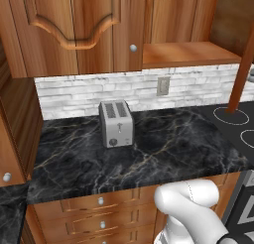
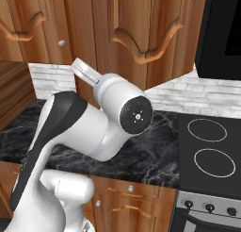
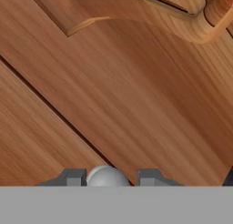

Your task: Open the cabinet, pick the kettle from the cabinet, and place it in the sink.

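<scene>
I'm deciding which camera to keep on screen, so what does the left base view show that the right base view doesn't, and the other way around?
Left base view: a silver toaster on the counter, a wall outlet behind it, and an open wooden shelf up to the right. Right base view: the stove's control knobs and a black appliance above the stove. Both: the black marble counter, wooden cabinet doors, stove rings and the white arm.
</scene>
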